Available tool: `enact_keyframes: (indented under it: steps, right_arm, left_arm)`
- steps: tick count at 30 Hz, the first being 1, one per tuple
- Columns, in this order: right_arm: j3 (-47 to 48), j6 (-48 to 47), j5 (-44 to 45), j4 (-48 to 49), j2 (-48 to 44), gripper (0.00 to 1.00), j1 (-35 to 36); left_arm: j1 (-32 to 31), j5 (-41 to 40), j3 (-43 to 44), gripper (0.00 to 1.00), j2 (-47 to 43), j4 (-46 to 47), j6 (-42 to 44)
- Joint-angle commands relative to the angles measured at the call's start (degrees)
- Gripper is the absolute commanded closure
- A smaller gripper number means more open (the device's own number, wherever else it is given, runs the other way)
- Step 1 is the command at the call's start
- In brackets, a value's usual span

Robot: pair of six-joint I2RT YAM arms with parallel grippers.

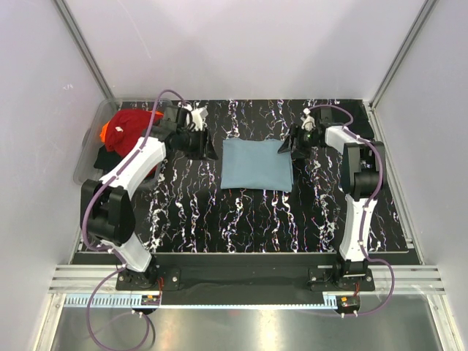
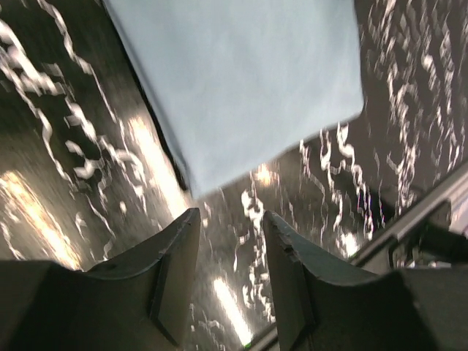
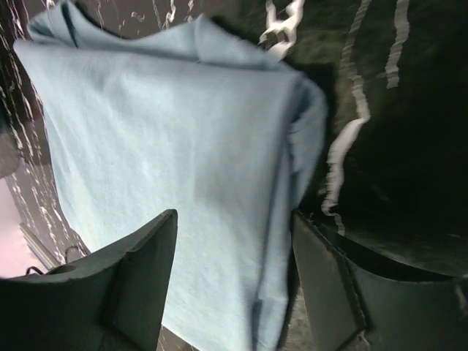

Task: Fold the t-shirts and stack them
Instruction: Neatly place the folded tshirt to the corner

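Teal-blue shirt (image 1: 257, 165) lay folded square on the table (image 1: 183, 212), a base for stacking; my left gripper (image 2: 230, 219) hung part open beside its corner; my right gripper (image 3: 234, 219) stood wide over its edge, gripping nothing; other shirts (image 1: 128, 131) sat in the tub (image 1: 85, 165).

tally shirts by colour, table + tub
Blue t-shirt: 1, folded on the table
Red t-shirt: 1, in the tub
Orange t-shirt: 1, in the tub
Black t-shirt: 1, in the tub
Total: 4 visible; the tub pile may hide more.
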Motion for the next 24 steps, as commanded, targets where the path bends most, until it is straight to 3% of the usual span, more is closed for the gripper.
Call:
enact_keyframes:
  steps: [1,6,10,14,17,24]
  right_arm:
    - [-3.2,-1.3,6.7,-4.7,-0.2,0.31,2.0]
    - [-5.5,-0.6,8.7,-4.6,-0.8,0.39,3.4]
    - [-4.6,-1.3,9.2,-4.7,-0.9,0.5,3.5]
    - [-3.4,-1.6,11.0,-4.7,-1.3,0.79,3.5]
    - [-1.9,-1.7,9.2,-4.6,-1.3,0.95,3.5]
    - [-2.9,-3.8,18.1,-4.3,-7.7,1.0,3.5]
  left_arm:
    - [-1.5,2.9,-2.9,0.54,-6.1,1.3,1.5]
    - [-2.1,3.3,-4.3,0.54,-6.9,1.4,2.2]
    - [-2.2,4.6,-3.7,0.54,-5.8,1.7,1.7]
    - [-2.5,4.8,-4.1,0.54,-5.3,1.8,1.8]
    - [-2.6,3.6,-5.0,0.53,-5.7,2.1,1.8]
    - [-2.9,2.2,-6.5,0.52,-7.4,2.3,2.0]
